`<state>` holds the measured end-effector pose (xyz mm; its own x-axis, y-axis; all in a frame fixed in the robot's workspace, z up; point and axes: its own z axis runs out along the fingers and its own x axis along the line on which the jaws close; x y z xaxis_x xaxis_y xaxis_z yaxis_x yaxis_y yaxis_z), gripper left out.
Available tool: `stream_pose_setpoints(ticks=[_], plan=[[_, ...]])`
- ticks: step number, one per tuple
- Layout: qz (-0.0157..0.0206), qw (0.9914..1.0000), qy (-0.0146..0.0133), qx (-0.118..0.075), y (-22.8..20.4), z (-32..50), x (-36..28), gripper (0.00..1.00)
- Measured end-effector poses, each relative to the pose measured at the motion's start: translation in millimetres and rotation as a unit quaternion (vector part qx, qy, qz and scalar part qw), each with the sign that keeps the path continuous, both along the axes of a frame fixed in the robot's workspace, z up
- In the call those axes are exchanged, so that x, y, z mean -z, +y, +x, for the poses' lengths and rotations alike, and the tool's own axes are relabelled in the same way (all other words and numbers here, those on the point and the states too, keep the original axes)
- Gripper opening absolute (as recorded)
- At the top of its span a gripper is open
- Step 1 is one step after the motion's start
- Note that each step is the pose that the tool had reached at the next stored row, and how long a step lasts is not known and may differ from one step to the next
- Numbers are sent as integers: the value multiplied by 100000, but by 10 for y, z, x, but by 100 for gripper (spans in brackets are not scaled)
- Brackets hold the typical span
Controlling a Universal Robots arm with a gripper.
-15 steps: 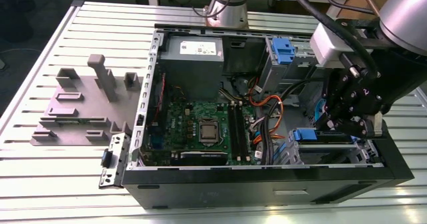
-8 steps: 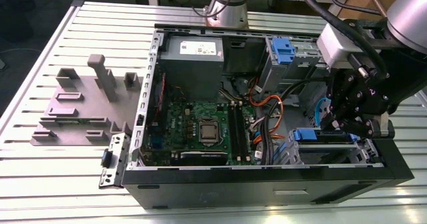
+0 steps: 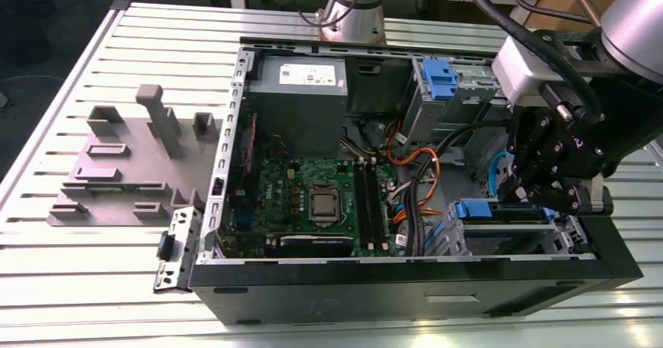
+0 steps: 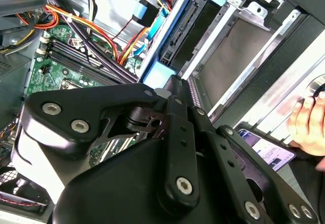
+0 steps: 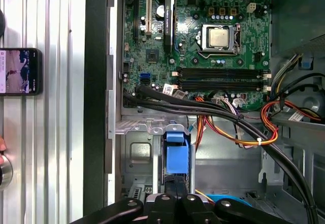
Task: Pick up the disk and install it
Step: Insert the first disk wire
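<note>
Inside the open black computer case [image 3: 414, 282], near its front corner at the exterior view's right, the black robot gripper [image 3: 547, 196] hangs low over the grey metal drive cage [image 3: 518, 235]. Directly under the fingertips is the disk [image 3: 508, 214], a flat dark drive with blue plastic side rails and a blue tab; it sits already in the cage slot, on its edge as it seems. In the first wrist view the blue tab [image 5: 175, 150] shows just ahead of the gripper body [image 5: 177, 206], so the disk lies straight in front of the fingers, and its long axis runs along the slot, deeper into the cage. In the second wrist view the dark side of the disk [image 4: 195, 26] with its blue rail lies beyond the gripper linkage [image 4: 167, 132].

The fingers are closed, but whether on the disk, I cannot tell (any contact at the tips is hidden by the gripper's own body).

Beside the cage lie the green motherboard [image 3: 310, 200] and a bundle of orange and black cables [image 3: 414, 169]. Outside the case, on the ribbed metal bench [image 3: 124, 286], a phone [image 5: 20, 71] lies flat.
</note>
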<state>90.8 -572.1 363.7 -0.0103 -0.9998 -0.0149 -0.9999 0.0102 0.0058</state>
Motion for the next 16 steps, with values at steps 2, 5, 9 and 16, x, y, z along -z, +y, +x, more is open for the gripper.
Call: stream_pose_setpoints(ticks=[2, 5, 9, 16], plan=[[1, 100000, 3, -14, 0, 9, 0, 11], [1, 100000, 1, -3, -1, 46, 0, 11], [1, 100000, 2, -2, 1, 141, 1, 11], [1, 100000, 3, -4, 20, 296, 5, 11]])
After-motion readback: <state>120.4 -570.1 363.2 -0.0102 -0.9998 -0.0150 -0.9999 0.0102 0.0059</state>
